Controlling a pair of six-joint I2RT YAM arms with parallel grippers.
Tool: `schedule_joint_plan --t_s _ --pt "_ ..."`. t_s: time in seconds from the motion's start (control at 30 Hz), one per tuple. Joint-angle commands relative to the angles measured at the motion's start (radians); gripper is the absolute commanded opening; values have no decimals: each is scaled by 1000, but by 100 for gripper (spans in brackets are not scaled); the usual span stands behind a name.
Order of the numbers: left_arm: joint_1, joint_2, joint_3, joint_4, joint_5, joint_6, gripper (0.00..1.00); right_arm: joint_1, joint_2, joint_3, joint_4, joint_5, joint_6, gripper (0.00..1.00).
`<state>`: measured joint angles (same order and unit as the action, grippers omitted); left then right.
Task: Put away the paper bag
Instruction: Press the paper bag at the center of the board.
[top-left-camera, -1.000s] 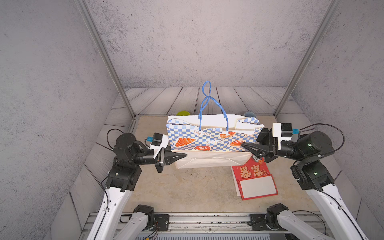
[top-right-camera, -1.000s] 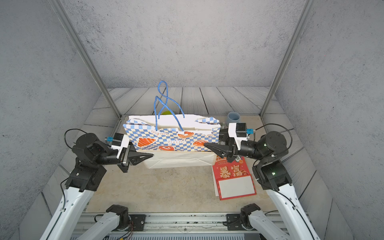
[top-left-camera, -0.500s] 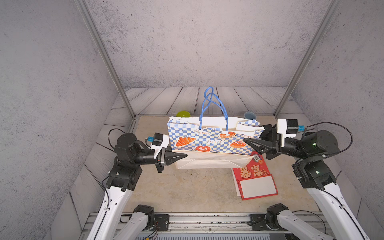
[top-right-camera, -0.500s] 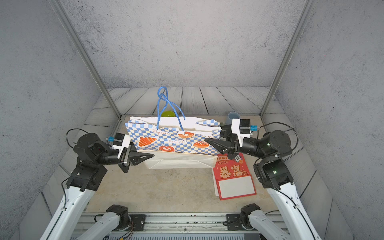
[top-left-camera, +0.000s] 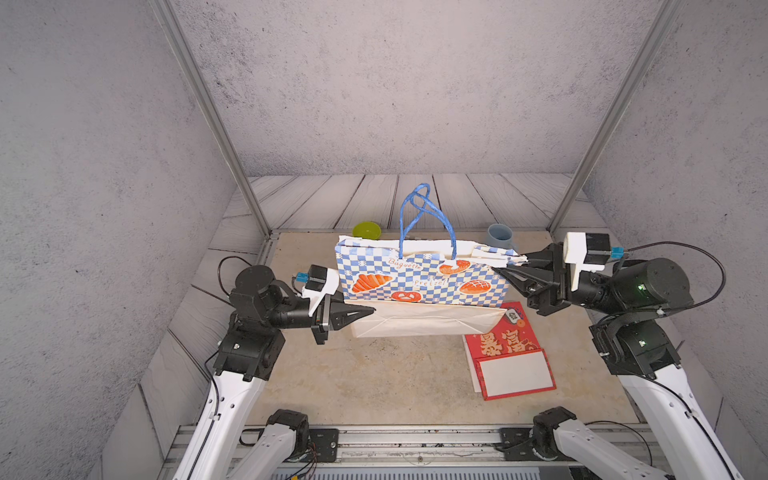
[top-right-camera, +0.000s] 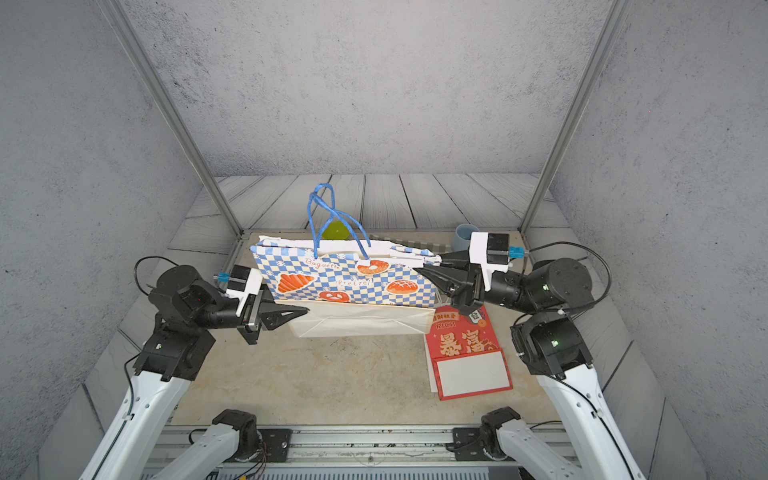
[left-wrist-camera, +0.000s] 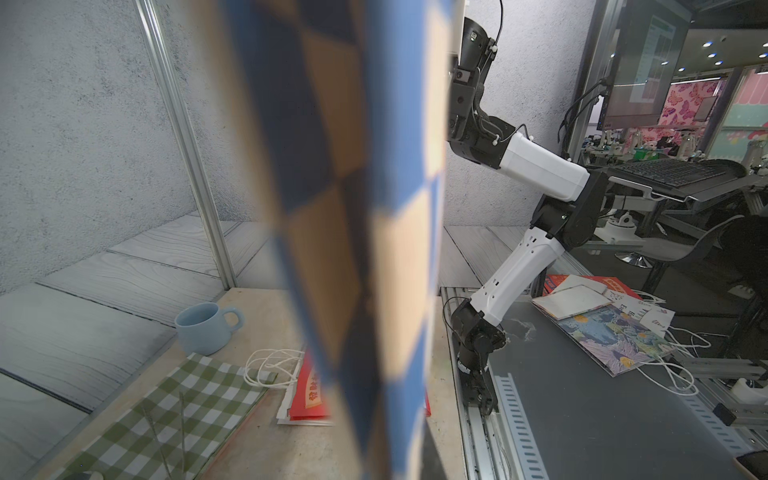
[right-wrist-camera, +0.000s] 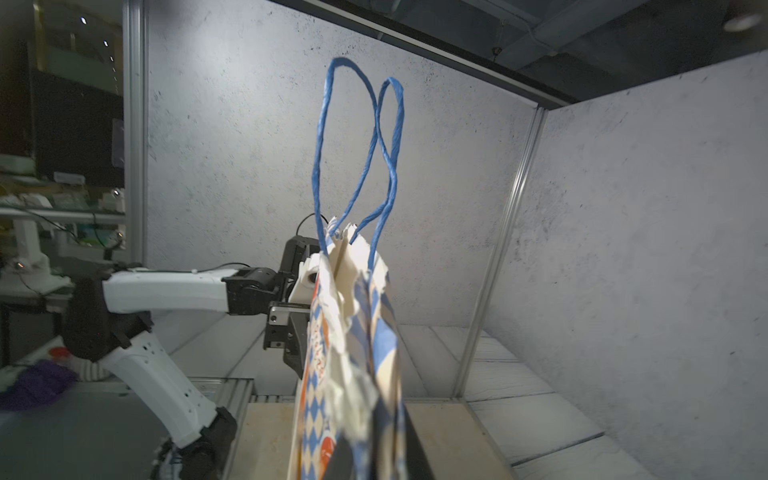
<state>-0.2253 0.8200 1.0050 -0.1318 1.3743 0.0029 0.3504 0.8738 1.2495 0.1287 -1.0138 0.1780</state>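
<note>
Your left claw (top-left-camera: 368, 310) is pinched shut on the lower left edge of the paper bag (top-left-camera: 419, 274), which hangs upright over the table (top-left-camera: 374, 374), and your right claw (top-left-camera: 509, 266) sits part-open astride its upper right edge, so you seem mid-flattening: next close the right claw firmly.

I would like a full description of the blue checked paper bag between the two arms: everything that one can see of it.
The paper bag is flattened and held upright over the table. Its face has a blue-and-white check with orange pastries and the words Baguette and Pretzel; the folded bottom is plain white. Two blue twisted handles rise from the top. The left end effector is shut on its lower corner; the right end effector straddles the crumpled upper corner, grip unclear.
</note>
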Motion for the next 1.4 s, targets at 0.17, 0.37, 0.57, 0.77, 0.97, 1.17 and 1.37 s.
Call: schedule_joint_plan --t_s 0.17,0.37,0.57,0.77,0.97,1.17,1.37 --pt "-6 -10 11 10 9 4 0 0 -67 -51 -187 109 -134 75" --pt "-6 -1 11 31 21 -8 0 1 -146 -55 -389 100 -174 93" --pt "-12 10 20 37 25 -11 0 1 -192 -30 -592 131 -244 97" --pt "-16 1 35 40 29 -21 0 0 -236 -119 -640 238 -309 98" --pt "-24 4 48 58 34 -39 0 0 -214 -191 -517 192 -248 98" --pt "-38 7 59 93 42 -71 0 1 -165 -249 -309 61 -143 92" --pt "-43 17 69 103 47 -85 0 0 -150 -247 -217 -29 -92 70"
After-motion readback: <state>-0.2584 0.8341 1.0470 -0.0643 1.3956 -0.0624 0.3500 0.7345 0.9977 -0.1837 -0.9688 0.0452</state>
